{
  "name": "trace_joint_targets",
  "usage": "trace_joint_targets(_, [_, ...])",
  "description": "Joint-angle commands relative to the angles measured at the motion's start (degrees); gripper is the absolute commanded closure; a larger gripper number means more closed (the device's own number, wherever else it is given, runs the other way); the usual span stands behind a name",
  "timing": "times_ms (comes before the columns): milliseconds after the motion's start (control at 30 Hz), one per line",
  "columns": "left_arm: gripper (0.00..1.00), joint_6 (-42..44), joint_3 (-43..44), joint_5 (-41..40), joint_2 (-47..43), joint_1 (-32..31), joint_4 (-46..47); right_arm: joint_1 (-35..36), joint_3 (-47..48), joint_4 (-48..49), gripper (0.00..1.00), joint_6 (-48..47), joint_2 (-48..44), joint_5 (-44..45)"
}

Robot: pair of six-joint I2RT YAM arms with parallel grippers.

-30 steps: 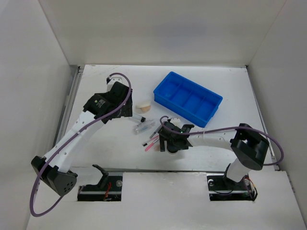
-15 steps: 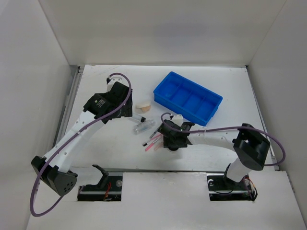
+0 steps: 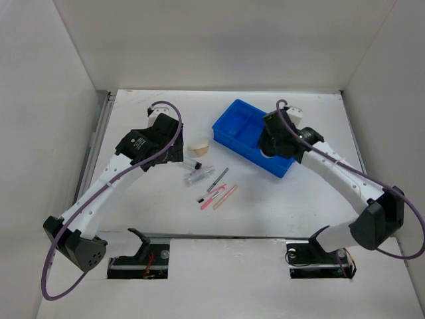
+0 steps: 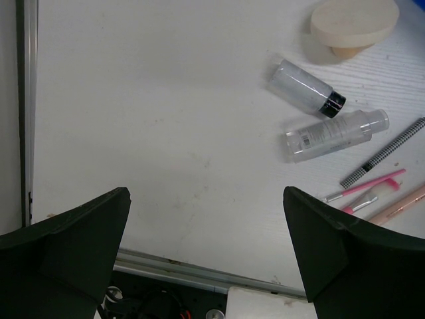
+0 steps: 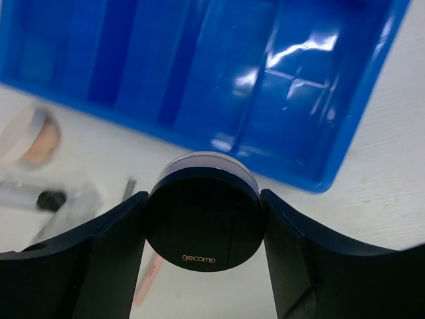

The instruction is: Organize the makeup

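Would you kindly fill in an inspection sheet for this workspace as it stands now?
Surface: white table, no spills seen.
Job's things: sponge, two vials, brush and pink sticks lie loose mid-table; compact is in the right jaws; the tray compartments in view hold nothing.
Clutter: nothing seen.
Grippers: left jaws open and empty above the table; right jaws shut on the compact, at the tray.
Cables: a purple cable loops along each arm.
Surroundings: white walls on three sides.
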Motion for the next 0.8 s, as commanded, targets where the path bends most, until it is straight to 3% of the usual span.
trace_joint_targets(0, [0.0,0.1,-0.7,-0.2,-1.5,0.0,0.1,-7.8,3.6,2.1,0.53,-6.4,2.1,-4.6])
trace_joint_targets(267, [0.0,0.1,-0.7,-0.8,-2.1,0.0,-0.5,-19.0,5.3,4.9,0.53,-9.4,9.3,-7.6])
trace_joint_targets(600, [0.0,0.1,-1.2,-0.3,-1.5,0.0,-0.5,-21.3,7.7,6.1,0.52,-10.9,15.5,-6.5])
trace_joint_targets(767, [0.0,0.1,-0.2,0.8,-0.9,0.0,-0.5,-22.0,7.7,6.1,0.43,-10.9,17.3,-5.5])
